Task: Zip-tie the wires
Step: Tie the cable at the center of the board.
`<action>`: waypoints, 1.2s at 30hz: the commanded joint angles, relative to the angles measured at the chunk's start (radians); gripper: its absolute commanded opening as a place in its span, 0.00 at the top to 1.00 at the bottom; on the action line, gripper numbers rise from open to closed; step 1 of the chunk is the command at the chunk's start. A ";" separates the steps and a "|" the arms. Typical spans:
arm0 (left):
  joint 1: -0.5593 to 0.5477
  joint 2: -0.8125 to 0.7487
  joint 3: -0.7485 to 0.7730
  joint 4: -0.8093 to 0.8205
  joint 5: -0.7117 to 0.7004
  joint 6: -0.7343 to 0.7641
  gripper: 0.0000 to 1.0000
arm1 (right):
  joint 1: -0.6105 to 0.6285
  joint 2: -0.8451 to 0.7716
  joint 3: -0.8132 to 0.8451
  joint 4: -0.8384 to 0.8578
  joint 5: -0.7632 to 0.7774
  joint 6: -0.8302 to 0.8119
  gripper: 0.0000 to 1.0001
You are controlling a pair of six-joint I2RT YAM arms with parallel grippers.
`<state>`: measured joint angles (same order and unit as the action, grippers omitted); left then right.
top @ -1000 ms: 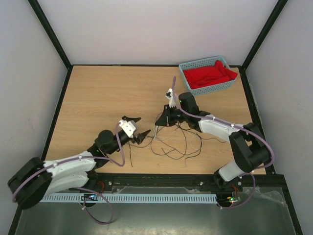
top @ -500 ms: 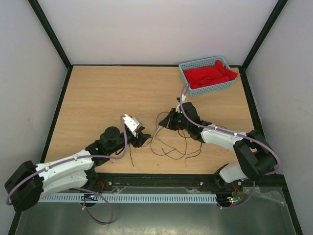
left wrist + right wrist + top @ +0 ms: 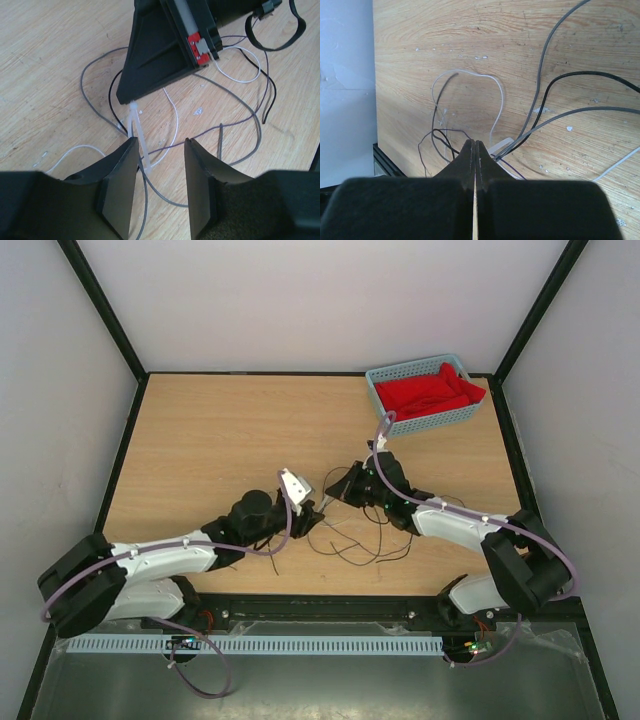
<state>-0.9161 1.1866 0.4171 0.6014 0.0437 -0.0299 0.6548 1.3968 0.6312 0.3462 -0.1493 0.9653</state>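
Inside the spread left claw (image 3: pixel 160 142) lies the zip tie's (image 3: pixel 136 127) lower end.

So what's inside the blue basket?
A bunched red cloth fills the basket. Anything under it, and the basket's bottom, is covered and cannot be seen.

Arms (image 3: pixel 160 560): white links, black joints, lilac cables (image 3: pixel 380 428) behind the black left pincer (image 3: pixel 160 144) and right pincer (image 3: pixel 126 99), which bears a red tab (image 3: pixel 199 46).
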 commanded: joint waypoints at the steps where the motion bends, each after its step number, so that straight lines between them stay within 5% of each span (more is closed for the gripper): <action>1: -0.006 0.041 0.044 0.086 -0.001 0.010 0.58 | 0.004 -0.022 -0.017 0.038 -0.016 0.038 1.00; 10: -0.006 0.135 0.066 0.153 -0.010 0.013 0.67 | 0.005 -0.053 -0.034 0.048 -0.032 0.073 1.00; 36: -0.003 0.251 0.084 0.277 -0.086 0.035 0.73 | 0.006 -0.068 -0.048 0.067 -0.062 0.109 1.00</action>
<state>-0.9161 1.4151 0.4667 0.8284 -0.0109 -0.0067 0.6548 1.3468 0.5922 0.3695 -0.1802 1.0519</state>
